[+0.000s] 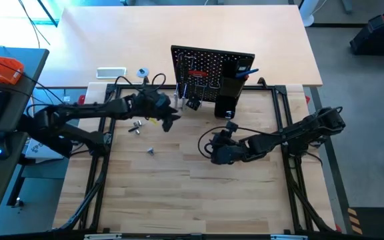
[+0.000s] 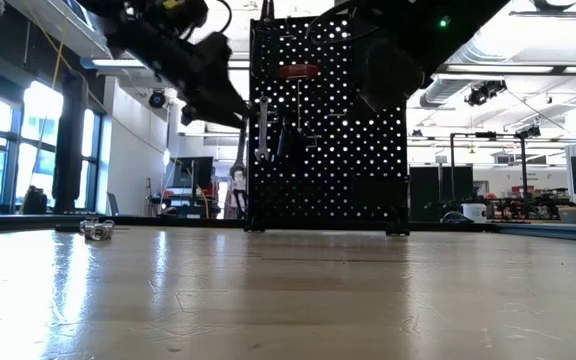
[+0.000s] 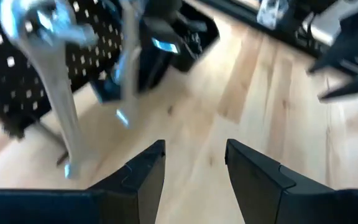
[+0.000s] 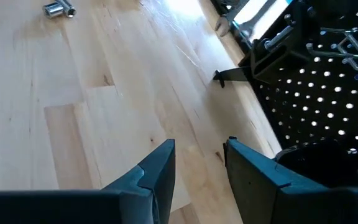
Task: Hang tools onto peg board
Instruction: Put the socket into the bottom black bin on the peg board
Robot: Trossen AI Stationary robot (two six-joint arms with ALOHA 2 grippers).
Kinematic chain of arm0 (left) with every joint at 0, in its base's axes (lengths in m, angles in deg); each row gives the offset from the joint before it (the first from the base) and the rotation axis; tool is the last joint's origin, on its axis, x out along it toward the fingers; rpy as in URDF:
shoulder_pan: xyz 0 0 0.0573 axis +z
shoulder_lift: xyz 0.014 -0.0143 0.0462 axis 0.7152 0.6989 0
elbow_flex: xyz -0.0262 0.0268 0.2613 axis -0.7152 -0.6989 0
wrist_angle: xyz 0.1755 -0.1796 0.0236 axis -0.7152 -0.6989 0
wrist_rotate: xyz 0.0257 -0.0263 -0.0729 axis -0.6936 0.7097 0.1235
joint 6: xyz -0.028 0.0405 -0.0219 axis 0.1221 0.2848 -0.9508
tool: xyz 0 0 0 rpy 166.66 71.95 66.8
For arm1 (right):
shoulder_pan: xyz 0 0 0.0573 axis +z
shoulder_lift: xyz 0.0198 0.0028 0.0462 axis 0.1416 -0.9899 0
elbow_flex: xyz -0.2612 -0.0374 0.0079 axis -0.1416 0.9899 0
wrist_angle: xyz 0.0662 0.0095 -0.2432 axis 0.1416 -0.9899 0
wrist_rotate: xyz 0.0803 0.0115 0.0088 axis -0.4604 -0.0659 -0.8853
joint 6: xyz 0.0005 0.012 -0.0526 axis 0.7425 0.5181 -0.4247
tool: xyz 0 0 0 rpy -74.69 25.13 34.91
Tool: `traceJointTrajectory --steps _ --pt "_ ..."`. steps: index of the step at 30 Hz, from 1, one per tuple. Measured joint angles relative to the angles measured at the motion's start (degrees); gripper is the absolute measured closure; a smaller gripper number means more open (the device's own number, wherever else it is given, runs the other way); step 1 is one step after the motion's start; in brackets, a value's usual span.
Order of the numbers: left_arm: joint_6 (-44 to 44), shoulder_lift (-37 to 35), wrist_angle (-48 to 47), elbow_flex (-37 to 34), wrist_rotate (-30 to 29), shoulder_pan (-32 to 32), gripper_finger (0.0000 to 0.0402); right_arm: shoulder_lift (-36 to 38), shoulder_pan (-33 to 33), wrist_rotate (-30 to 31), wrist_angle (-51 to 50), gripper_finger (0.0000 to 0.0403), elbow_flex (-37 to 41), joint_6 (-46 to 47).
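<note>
The black peg board point(image 1: 212, 67) stands upright at the table's far middle and also shows in the low view point(image 2: 328, 130). A silver wrench point(image 3: 61, 93) hangs by its top end from a hook on the board. A red-handled tool point(image 2: 298, 72) hangs higher up. A blue-handled tool point(image 1: 249, 71) sticks out of the black box holder point(image 1: 231, 90). My left gripper point(image 1: 171, 120) is open and empty, in the air just in front of the board's left part, its fingers point(image 3: 194, 162) near the wrench. My right gripper point(image 1: 213, 152) is open and empty point(image 4: 201, 155), well above the table in front of the board.
Three small metal pieces lie on the table left of centre, two point(image 1: 137, 127) near the left arm and one point(image 1: 151, 151) nearer the front. One also shows in the right wrist view point(image 4: 59, 9). The board's foot point(image 4: 229, 74) sticks out onto the wood.
</note>
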Motion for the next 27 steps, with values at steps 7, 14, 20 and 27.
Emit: traceJointTrajectory --steps 7,14,20,27 --pt "2.0 -6.0 -19.2 -0.2 -0.6 -5.4 0.0238 0.0 0.3 -5.4 0.0 0.0268 0.0 0.0" --pt "-7.0 -12.1 -27.8 -9.6 -7.9 -18.1 0.0238 -1.1 1.8 -8.8 0.6 0.0268 0.0 1.7" --pt "-21.6 -16.8 -15.2 -21.4 -15.8 -32.3 0.0238 -5.5 2.7 -10.7 4.8 0.0268 0.0 1.4" --pt "-34.9 -14.6 -13.6 -27.5 -27.2 -45.2 0.0238 -10.9 2.6 -14.5 13.1 0.0268 0.0 -0.1"
